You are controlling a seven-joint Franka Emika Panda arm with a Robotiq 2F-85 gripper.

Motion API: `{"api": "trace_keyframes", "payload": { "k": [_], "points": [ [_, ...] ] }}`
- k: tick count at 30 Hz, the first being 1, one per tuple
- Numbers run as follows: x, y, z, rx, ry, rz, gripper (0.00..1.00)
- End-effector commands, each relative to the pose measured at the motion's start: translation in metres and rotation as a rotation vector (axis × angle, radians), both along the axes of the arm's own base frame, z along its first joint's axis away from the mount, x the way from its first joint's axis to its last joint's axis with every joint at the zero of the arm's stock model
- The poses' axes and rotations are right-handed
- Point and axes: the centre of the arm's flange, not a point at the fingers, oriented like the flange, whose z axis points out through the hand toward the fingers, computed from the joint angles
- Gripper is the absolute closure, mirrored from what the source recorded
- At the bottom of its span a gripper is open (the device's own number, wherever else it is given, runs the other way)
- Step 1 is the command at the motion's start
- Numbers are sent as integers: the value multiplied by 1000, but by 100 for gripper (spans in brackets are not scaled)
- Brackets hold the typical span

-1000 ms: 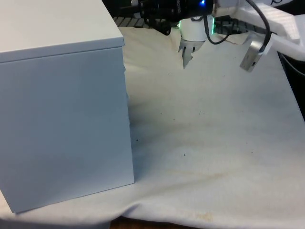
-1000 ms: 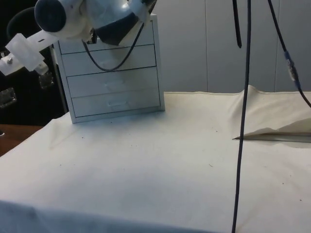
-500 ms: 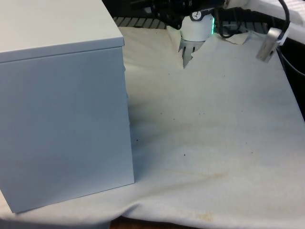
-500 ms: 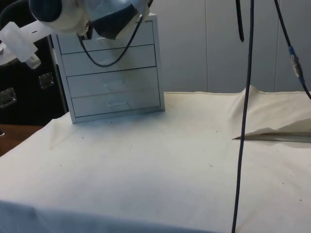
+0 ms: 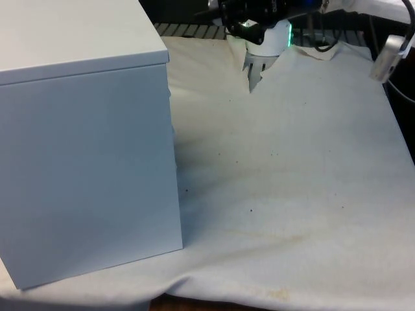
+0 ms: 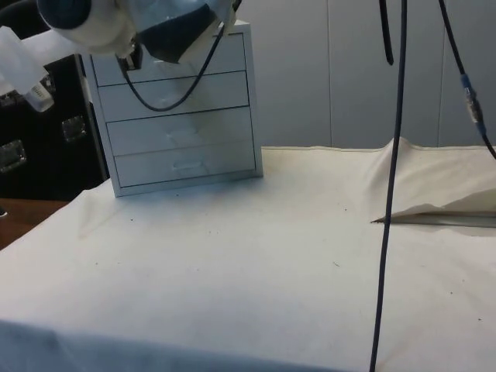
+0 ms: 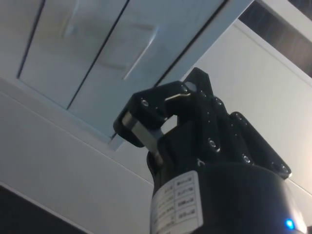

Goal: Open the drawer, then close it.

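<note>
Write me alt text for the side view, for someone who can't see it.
A pale grey chest of drawers stands at the far end of a table under a white cloth, all its drawers shut. Part of the white robot arm crosses in front of its top, and dark cables hang down nearer the camera.

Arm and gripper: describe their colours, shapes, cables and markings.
The arm is white with rounded joints and a dark round end cap. A black cable loops beneath it. The gripper is black and blocky, dotted with screws, with a white printed label on its body.
</note>
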Motion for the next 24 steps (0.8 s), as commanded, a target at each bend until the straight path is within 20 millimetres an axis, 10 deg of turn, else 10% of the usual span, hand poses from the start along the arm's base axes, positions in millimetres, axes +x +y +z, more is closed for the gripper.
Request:
{"api": "trace_keyframes", "payload": {
  "k": [1,11,24],
  "points": [
    [0,2,0,20,14,8,100],
    [-1,6,-1,70,10,6,100],
    [0,5,-1,84,0,3,31]
  ]
}}
